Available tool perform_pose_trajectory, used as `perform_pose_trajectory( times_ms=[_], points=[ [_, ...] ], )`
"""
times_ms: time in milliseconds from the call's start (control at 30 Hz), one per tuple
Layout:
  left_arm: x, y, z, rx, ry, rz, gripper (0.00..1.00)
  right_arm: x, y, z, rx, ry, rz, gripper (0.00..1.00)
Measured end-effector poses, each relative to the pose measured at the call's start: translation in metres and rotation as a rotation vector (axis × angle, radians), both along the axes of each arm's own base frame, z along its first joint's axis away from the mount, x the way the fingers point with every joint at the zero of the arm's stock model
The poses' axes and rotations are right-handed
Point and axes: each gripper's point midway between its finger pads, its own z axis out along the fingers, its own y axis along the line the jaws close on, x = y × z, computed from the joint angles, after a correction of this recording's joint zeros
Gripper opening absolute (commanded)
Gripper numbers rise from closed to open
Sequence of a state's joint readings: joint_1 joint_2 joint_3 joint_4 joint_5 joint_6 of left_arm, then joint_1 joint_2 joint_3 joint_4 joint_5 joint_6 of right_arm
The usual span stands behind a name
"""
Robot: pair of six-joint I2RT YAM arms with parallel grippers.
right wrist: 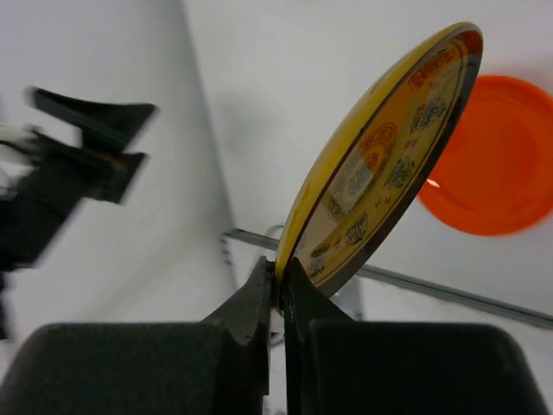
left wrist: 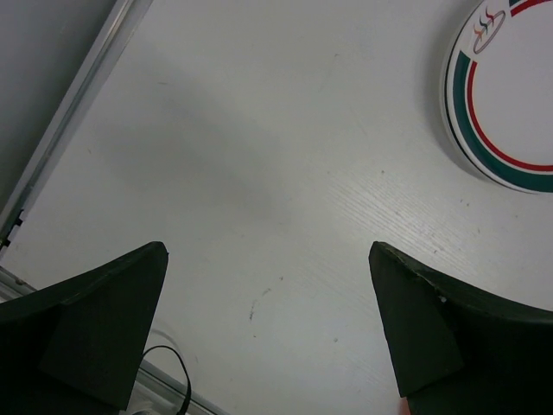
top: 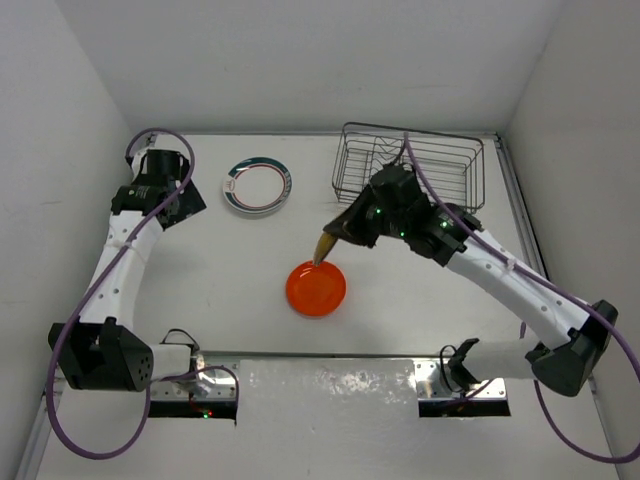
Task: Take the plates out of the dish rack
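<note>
My right gripper (right wrist: 278, 281) is shut on the rim of a small plate with a yellow-brown patterned face (right wrist: 384, 147) and holds it tilted on edge in the air. In the top view this plate (top: 326, 244) hangs just above the far edge of an orange plate (top: 316, 288) lying flat on the table; that orange plate also shows in the right wrist view (right wrist: 497, 160). White plates with a teal and red rim (top: 257, 186) lie stacked at the back left, also in the left wrist view (left wrist: 505, 104). The wire dish rack (top: 415, 165) at the back right looks empty. My left gripper (left wrist: 268, 328) is open and empty above bare table, left of the white plates.
White walls close in the table at the back and on both sides. A metal rail (top: 330, 358) runs along the near edge between the arm bases. The right arm (top: 500, 270) reaches across the table's right half.
</note>
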State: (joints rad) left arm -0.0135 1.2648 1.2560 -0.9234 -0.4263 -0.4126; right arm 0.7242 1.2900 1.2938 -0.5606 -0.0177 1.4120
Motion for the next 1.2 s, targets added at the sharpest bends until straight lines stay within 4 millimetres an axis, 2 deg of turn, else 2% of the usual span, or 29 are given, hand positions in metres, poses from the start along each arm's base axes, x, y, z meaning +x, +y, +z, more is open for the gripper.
perform_pose_trajectory(
  times_ms=[133,300,433,633,867,1000,1033,1067,1200],
  points=[
    [-0.001,0.001,-0.006,-0.003,0.006,0.018,1.0,-0.029,0.002,-0.051,-0.198,0.05,0.109,0.0],
    [-0.007,-0.001,-0.025,-0.015,0.048,0.027,1.0,-0.053,0.026,-0.108,-0.374,0.096,0.279,0.0],
    [-0.007,-0.001,-0.027,-0.019,0.052,0.028,1.0,-0.063,0.026,-0.145,-0.534,0.119,0.344,0.0],
    [-0.004,-0.001,-0.027,-0.019,0.034,0.027,1.0,-0.06,0.019,-0.151,-0.626,0.093,0.367,0.01],
    [-0.011,-0.001,-0.039,-0.017,0.064,0.024,1.0,-0.064,0.037,-0.172,-0.655,0.11,0.433,0.04],
    [-0.011,-0.001,-0.039,-0.017,0.063,0.023,1.0,-0.062,0.048,-0.174,-0.668,0.103,0.46,0.15],
    [-0.011,-0.001,-0.039,-0.017,0.062,0.021,1.0,-0.062,0.051,-0.174,-0.668,0.1,0.463,0.23],
    [-0.011,-0.001,-0.039,-0.017,0.062,0.02,1.0,-0.061,0.054,-0.172,-0.667,0.095,0.468,0.23],
    [-0.011,-0.001,-0.038,-0.017,0.057,0.02,1.0,-0.058,0.06,-0.162,-0.662,0.068,0.477,0.37]
  ],
)
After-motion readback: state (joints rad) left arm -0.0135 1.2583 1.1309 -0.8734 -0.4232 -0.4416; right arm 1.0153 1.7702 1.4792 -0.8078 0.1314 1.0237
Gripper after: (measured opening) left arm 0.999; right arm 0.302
